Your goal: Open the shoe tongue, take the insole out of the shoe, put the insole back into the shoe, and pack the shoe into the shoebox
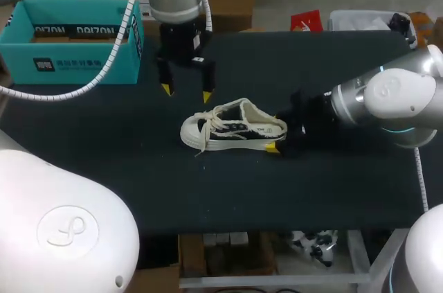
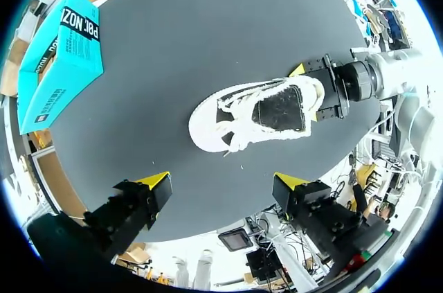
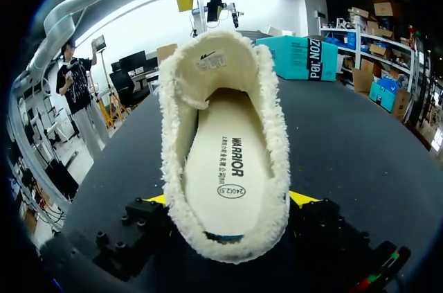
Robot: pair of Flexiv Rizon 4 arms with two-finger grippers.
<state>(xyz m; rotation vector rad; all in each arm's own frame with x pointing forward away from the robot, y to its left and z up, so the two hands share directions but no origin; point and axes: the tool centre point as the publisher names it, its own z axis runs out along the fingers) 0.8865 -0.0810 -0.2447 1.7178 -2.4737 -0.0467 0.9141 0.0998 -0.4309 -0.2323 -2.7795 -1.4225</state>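
Observation:
A cream-and-black low shoe lies on its sole mid-table, toe pointing left, laces loose. In the right wrist view its cream insole lies flat inside and the tongue stands up. My right gripper is at the heel, one yellow tip on each side of it; its fingers stand wide and I cannot see whether they touch the shoe. My left gripper hangs open above the table just behind the shoe, nothing between its fingers.
An open teal shoebox stands at the back left corner of the black table. The same shoebox lies well off to the side of the left gripper.

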